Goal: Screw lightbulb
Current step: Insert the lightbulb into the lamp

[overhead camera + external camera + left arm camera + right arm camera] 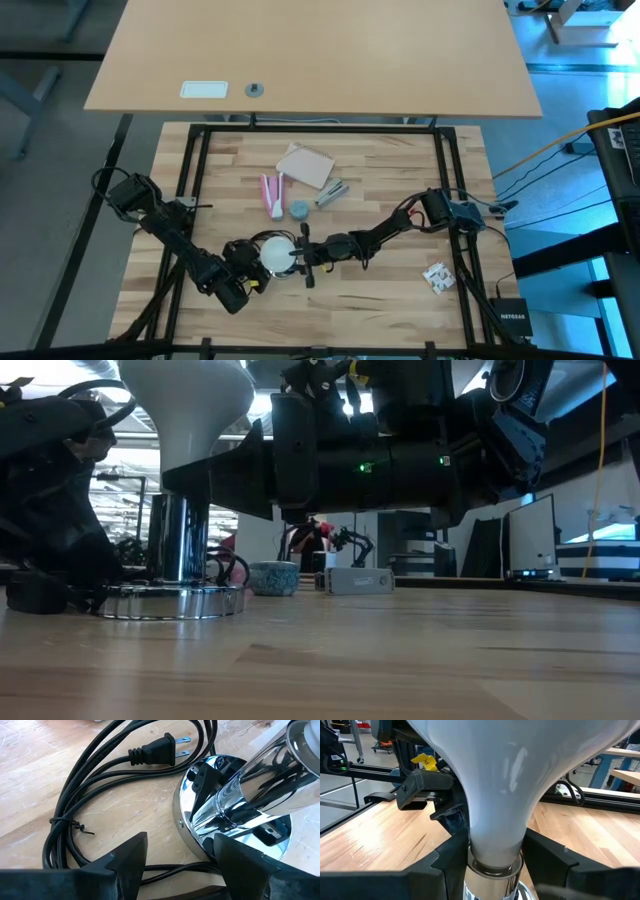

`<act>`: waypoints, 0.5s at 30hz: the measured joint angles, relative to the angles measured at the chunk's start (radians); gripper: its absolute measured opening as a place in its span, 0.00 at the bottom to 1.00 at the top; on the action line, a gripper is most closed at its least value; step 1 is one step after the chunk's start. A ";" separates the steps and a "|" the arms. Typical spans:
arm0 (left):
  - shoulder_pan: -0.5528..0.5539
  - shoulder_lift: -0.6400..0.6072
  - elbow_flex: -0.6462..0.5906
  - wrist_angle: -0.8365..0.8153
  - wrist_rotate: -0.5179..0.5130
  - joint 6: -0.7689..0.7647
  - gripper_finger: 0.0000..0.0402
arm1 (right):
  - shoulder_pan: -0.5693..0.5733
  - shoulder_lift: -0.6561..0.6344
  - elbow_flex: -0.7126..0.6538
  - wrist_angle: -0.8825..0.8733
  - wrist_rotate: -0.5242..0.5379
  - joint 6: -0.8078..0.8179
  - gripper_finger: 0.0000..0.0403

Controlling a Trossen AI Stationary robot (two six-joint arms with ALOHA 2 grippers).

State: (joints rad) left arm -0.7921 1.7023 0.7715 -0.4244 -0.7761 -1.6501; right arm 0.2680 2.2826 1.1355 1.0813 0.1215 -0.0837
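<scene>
Left gripper (175, 865) sits slightly in front of the worktop's middle, left of centre, jaws spread and empty, beside the lamp base (200, 827): a round chrome disc with a polished upright chrome post (180, 540). A glossy black power cord (95, 785) lies coiled on the butcher-block wood beside it, its two-pin plug (155, 751) loose.

The lightbulb (500, 785) stands upright on top of the post, dome uppermost, its neck entering the socket collar (492, 867).

Right gripper (495, 865) reaches in from the right, fingers clamped on the lightbulb's narrow neck just above the collar.

Judgement: the lightbulb is light, rigid and smooth, likely brittle. The tapered neck is the sound place to hold; the glossy dome would slip. Light pressure advised while turning, with the base steadied.

Toward the worktop's middle lie a small blue-grey cap (299, 210), a pink item (270, 194) and a tan card (306, 165).
</scene>
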 joint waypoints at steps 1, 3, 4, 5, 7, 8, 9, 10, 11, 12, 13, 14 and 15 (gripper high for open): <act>0.000 0.000 0.000 0.000 0.000 0.000 0.55 | 0.000 0.000 0.000 0.000 0.000 0.000 0.46; 0.000 0.000 0.000 0.000 0.000 0.000 0.55 | 0.000 0.000 0.000 0.000 0.000 0.000 0.46; 0.000 0.000 0.000 0.000 0.000 0.000 0.55 | 0.000 0.000 0.000 0.000 0.000 0.000 0.46; 0.000 0.000 0.000 0.001 0.000 0.000 0.55 | 0.000 0.000 0.000 0.000 0.000 0.000 0.46; 0.000 0.000 0.000 0.001 0.000 0.000 0.55 | 0.000 0.000 0.000 0.000 0.000 0.000 0.46; 0.000 0.000 0.000 0.001 0.000 0.000 0.55 | 0.000 0.000 0.000 0.000 0.000 0.000 0.46; 0.000 0.000 0.000 0.002 0.000 0.000 0.55 | 0.000 0.000 0.000 0.000 0.002 0.000 0.46; -0.001 0.000 0.000 0.003 0.000 0.000 0.55 | 0.000 0.000 0.000 0.000 0.008 0.000 0.46; -0.001 0.000 0.000 0.005 0.000 0.000 0.55 | 0.000 0.000 0.000 0.000 0.011 0.000 0.46; -0.001 0.000 0.000 0.008 0.000 0.000 0.55 | 0.000 0.000 0.000 0.000 0.016 0.000 0.46; -0.001 0.000 0.000 0.014 0.000 0.004 0.55 | 0.000 0.000 0.000 0.000 0.017 0.000 0.46; -0.001 0.000 0.000 0.024 0.002 0.008 0.55 | 0.000 0.000 0.000 0.000 0.017 0.000 0.46; -0.001 0.000 0.001 0.030 0.003 0.008 0.55 | 0.000 0.000 0.000 0.000 0.017 0.000 0.46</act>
State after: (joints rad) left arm -0.7933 1.7023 0.7722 -0.3944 -0.7732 -1.6417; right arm 0.2680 2.2826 1.1355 1.0817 0.1387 -0.0838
